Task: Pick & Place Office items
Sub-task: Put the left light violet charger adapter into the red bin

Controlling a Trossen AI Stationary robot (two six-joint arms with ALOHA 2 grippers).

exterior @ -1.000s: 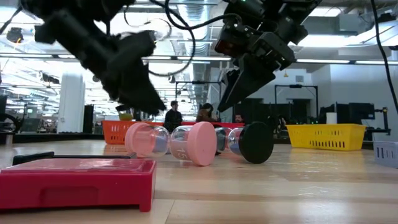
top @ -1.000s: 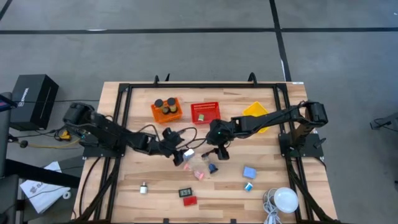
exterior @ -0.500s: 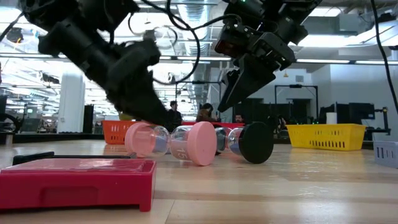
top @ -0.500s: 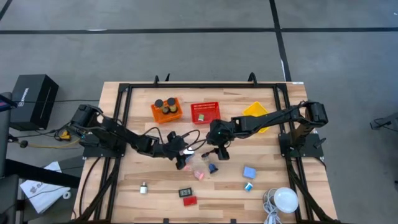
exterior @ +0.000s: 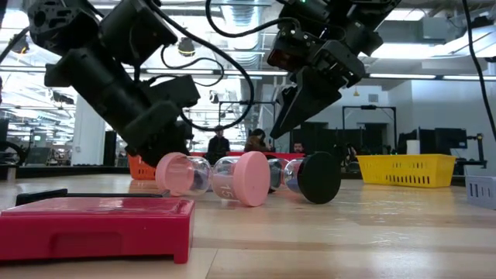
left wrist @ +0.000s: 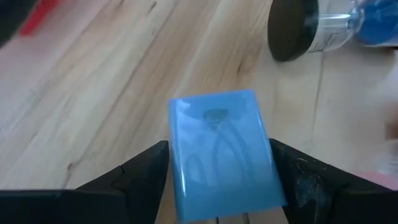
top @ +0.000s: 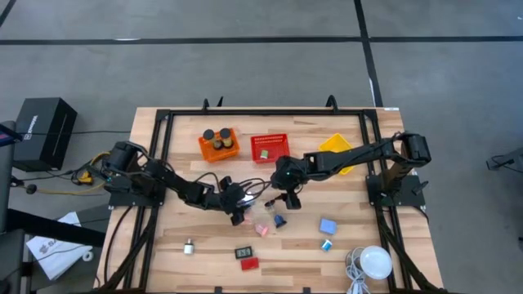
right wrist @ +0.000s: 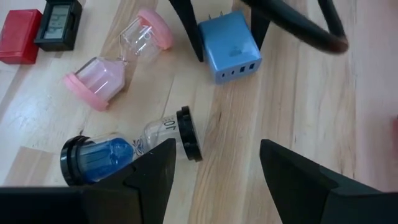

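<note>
Occlusion first: from above, the left end effector (left wrist: 218, 148) covers part of the blue charger block (right wrist: 231, 43), so the block shows clearly only in the two wrist views. In the low view it is hidden behind the pink hourglass (right wrist: 118, 59) and the black-capped hourglass (right wrist: 134, 146). The black-capped one is cut off at the frame edge in the left wrist view. The red block (right wrist: 18, 28) is a blurred slab in the low foreground. The face of the small black display (right wrist: 59, 22) beside it is unreadable.

Left end effector is low at mid-bench, spread wide with one finger on each side of the charger, right at its sides. Can't tell if they press; the block lies flat on the bench (right wrist: 298, 93).

Right end effector (right wrist: 217, 149) hangs above the black-capped hourglass, parted wide and holding nothing.

Bench is pale wood planks in a black frame. Orange basket (top: 219, 145), red basket (top: 270, 147) and yellow basket (top: 337, 147) line the far side. White dome (top: 376, 263) with its cable sits at the near right corner.

Floor (top: 245, 57) is grey. The room behind is an open workspace, with people (exterior: 217, 145) small in the distance.
</note>
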